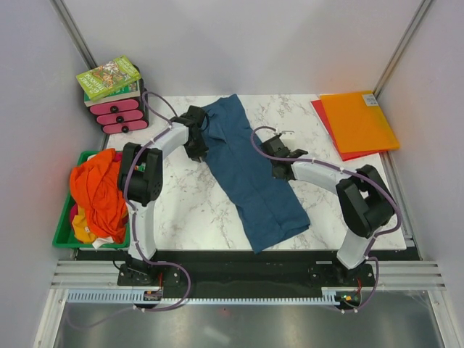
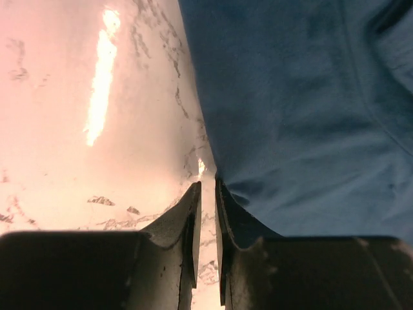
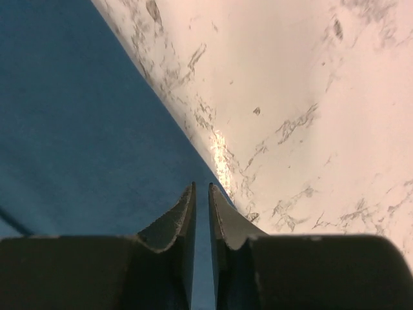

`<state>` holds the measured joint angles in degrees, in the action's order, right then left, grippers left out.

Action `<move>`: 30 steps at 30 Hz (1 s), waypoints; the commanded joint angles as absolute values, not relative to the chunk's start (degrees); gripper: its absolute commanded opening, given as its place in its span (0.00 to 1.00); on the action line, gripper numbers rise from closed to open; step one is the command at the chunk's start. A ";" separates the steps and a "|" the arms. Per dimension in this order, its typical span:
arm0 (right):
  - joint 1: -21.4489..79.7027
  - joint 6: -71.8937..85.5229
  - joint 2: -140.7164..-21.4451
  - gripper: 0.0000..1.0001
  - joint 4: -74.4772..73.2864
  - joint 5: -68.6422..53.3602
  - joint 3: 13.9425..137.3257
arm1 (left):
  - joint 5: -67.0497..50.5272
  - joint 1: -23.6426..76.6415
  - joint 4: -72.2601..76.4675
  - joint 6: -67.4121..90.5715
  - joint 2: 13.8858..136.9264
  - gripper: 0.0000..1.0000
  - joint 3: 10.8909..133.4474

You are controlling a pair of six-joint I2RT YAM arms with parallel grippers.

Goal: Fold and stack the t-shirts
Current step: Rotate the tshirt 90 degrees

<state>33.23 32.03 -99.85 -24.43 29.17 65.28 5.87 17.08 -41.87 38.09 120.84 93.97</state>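
A plain dark teal-blue t-shirt (image 1: pixel 250 174) lies flat in a long diagonal strip across the marble table (image 1: pixel 185 206). My left gripper (image 1: pixel 197 143) sits at the shirt's left edge near its far end. In the left wrist view the gripper (image 2: pixel 208 184) has its jaws nearly together with only marble in the slit, and the shirt (image 2: pixel 303 116) lies just to the right. My right gripper (image 1: pixel 276 156) is at the shirt's right edge. In its wrist view the gripper (image 3: pixel 201 185) is nearly closed over the hem of the shirt (image 3: pixel 77 129) and holds nothing. Orange t-shirts (image 1: pixel 98 192) are piled at the left.
The orange shirts fill a green bin (image 1: pixel 64 239) at the table's left edge. A pink drawer box (image 1: pixel 116 112) with a book (image 1: pixel 109 77) on top stands at the back left. Orange and red plastic folders (image 1: pixel 359 119) lie at the back right.
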 commanded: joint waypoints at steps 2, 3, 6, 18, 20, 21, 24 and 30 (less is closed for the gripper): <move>33.31 33.31 -101.42 0.19 -21.45 27.07 64.16 | 7.99 17.40 -39.90 38.76 124.70 0.20 96.06; 33.22 33.66 -101.34 0.20 -21.53 26.72 63.03 | 8.09 17.40 -40.16 38.76 125.41 0.20 96.76; 33.22 35.24 -100.20 0.20 -21.62 24.70 59.96 | 9.40 17.40 -42.27 38.50 128.58 0.20 100.45; 43.66 45.26 -97.29 0.19 -16.36 14.34 45.71 | 11.78 17.58 -52.56 32.87 143.16 0.22 129.18; 46.22 47.27 -99.21 0.19 -14.95 12.93 45.96 | 11.78 17.58 -52.65 32.08 143.87 0.23 131.21; 48.41 47.63 -99.92 0.19 -14.68 12.05 46.40 | 11.52 17.58 -52.65 31.73 144.31 0.24 133.13; 49.48 47.81 -102.30 0.19 -15.29 13.26 48.60 | 11.25 17.49 -52.56 31.55 144.85 0.24 134.82; 41.69 41.15 -94.85 0.28 -21.53 21.53 56.59 | 14.24 16.88 -52.82 34.88 137.83 0.28 129.83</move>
<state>48.01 44.56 -97.84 -11.86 20.12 52.88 11.53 17.43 -52.23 34.13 144.49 131.79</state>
